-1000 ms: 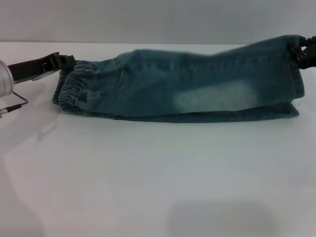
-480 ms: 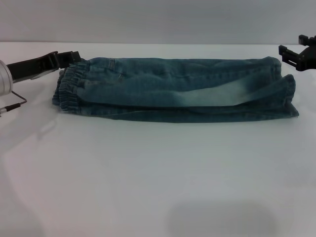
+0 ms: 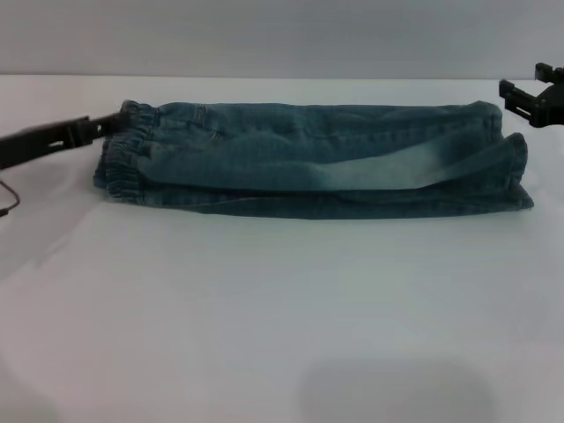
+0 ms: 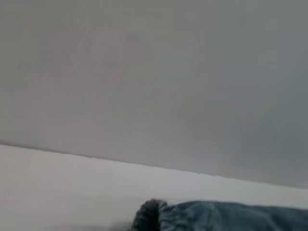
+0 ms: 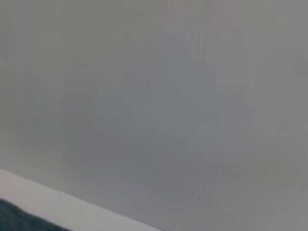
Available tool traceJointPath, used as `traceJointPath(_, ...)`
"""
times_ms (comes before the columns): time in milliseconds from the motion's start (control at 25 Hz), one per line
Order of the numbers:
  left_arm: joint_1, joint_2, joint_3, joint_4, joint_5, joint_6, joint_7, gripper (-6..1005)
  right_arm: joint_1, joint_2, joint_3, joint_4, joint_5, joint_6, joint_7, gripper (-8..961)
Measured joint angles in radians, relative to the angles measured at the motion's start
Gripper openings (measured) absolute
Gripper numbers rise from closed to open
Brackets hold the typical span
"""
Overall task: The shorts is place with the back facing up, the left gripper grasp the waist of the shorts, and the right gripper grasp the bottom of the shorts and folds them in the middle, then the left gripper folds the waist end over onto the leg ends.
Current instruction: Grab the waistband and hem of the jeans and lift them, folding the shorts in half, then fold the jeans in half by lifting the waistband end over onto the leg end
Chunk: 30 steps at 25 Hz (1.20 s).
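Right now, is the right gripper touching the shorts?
Apart. In the head view the right gripper sits off the leg-end corner of the shorts, with white table showing between them.

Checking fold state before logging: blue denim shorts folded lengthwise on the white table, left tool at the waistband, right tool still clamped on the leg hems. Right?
Not quite. The head view shows the black right tool clear of the leg hems, holding nothing. The rest stands: blue denim shorts folded lengthwise on the white table, slim black left tool at the ruffled waistband.

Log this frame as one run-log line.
blue faded denim shorts: folded lengthwise, flat on white table | left pincer: at gathered waistband | right pincer: released, clear of hems
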Motion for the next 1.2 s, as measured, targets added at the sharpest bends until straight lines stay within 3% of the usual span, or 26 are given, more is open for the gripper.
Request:
traceJointPath(160, 0.038, -0.010, -0.003, -0.007, -0.032, -0.007, 0.107, 839, -0.014, 0.003, -0.003, -0.003, 0.050, -0.043, 0.000, 588)
traceJointPath(560, 0.113, -0.010, -0.001, -0.050, -0.145, -0.002, 0.276, 766, -0.017, 0.007, -0.005, -0.003, 0.076, -0.115, 0.014, 587)
traceJointPath(800, 0.108, -0.009, 0.005, -0.095, -0.144, -0.008, 0.347, 695, -0.013, 0.008, -0.003, -0.001, 0.078, -0.133, 0.032, 587)
traceJointPath(1200, 0.093, -0.013, 0.003, -0.132, -0.150, -0.049, 0.458, 700, -0.011, 0.007, -0.004, 0.004, 0.091, -0.146, 0.035, 587)
